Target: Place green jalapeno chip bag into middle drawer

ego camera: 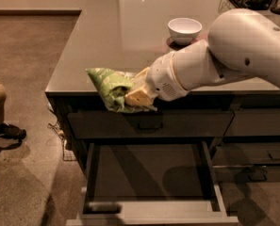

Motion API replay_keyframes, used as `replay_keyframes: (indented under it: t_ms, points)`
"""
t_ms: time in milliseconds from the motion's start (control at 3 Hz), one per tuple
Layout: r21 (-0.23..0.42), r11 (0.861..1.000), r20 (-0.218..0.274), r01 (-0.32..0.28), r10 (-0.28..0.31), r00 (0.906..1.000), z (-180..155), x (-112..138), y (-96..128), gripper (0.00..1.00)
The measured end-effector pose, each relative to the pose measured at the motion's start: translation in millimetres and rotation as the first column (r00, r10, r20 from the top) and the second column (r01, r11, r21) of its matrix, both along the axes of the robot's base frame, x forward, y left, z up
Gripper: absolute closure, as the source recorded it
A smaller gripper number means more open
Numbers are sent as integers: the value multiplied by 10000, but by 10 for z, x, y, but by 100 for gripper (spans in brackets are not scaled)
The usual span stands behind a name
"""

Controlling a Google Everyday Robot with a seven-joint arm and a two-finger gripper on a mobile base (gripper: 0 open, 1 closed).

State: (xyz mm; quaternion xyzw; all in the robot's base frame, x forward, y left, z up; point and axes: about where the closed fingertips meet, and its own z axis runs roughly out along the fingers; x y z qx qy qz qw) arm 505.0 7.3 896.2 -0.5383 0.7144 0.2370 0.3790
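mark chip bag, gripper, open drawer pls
green jalapeno chip bag (107,84): camera view, crinkled left body.
gripper (135,97): camera view, between its fingertips, shut on the bag at the counter (73,81) front edge.
middle drawer (153,210): camera view, pale front rim.

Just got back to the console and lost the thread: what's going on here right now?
The robot's tool is clamped on the green jalapeno chip bag, holding it at the front edge of the countertop. The middle drawer stands pulled open below, and the bag is not yet in it. A white bowl sits farther back on the countertop.
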Motion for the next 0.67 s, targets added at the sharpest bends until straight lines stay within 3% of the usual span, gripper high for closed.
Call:
replay_keyframes:
  t_ms: [333,667]
  points:
    - [-351,9949,-937,-944,908,9915,-341,-352,-5,100]
    - [-545,9836,-2275,-1721,1556,9613,-885,-752,59,100]
